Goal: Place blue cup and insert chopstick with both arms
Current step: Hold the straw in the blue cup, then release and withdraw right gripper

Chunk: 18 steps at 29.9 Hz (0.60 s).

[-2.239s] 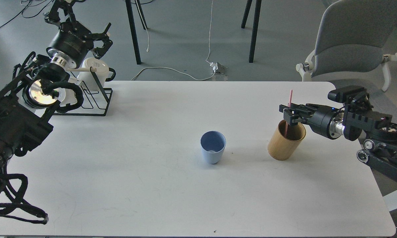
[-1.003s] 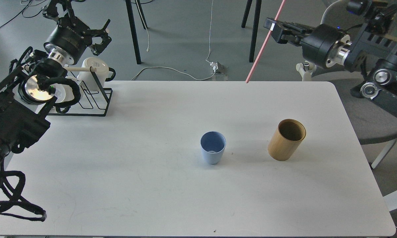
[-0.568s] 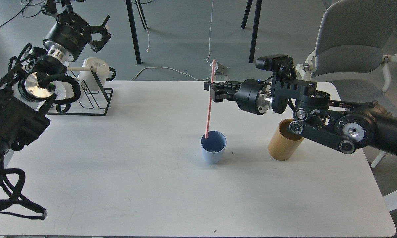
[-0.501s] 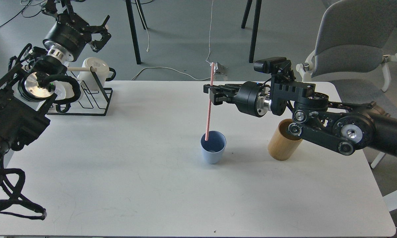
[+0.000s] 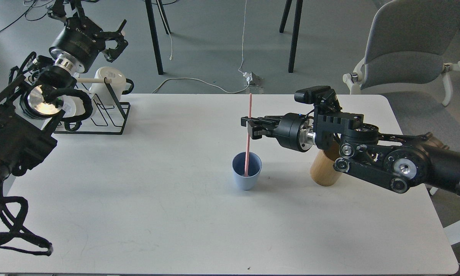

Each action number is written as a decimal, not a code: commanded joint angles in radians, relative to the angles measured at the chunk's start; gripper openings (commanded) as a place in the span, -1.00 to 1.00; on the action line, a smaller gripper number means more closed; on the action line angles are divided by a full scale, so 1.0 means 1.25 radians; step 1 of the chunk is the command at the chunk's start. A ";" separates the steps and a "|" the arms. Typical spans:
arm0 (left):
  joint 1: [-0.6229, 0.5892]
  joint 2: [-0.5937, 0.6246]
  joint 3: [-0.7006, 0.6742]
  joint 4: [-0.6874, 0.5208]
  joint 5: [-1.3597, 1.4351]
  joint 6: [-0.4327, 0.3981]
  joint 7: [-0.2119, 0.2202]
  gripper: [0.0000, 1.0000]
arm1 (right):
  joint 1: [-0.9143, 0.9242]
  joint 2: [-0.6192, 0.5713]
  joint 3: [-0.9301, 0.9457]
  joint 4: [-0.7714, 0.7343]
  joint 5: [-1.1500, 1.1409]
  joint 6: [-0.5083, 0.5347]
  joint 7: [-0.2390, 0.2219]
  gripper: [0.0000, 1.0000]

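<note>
The blue cup stands upright near the middle of the white table. The pink chopstick stands almost upright with its lower end inside the cup. My right gripper is shut on the chopstick about midway up, just above the cup. My left gripper is open and empty, raised past the table's far left corner above the rack.
A tan bamboo cylinder stands right of the cup, partly behind my right arm. A black wire rack with a white mug sits at the far left. A grey chair is beyond the right corner.
My right gripper has lifted the chopstick out of the bamboo cylinder, carried it left over the blue cup and lowered it, so its tip is now down inside the cup. Left arm barely moved.
</note>
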 commanded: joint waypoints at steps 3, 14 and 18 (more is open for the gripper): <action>0.000 0.000 0.000 0.000 0.000 0.000 -0.001 1.00 | -0.018 0.001 0.006 -0.009 0.001 -0.001 0.000 -0.30; 0.001 0.000 0.000 0.000 0.000 0.000 0.000 1.00 | -0.026 -0.008 0.017 -0.004 0.009 -0.006 0.009 0.29; 0.001 0.000 0.000 0.000 0.000 0.000 0.000 1.00 | -0.030 -0.009 0.007 -0.004 0.005 -0.005 0.009 0.11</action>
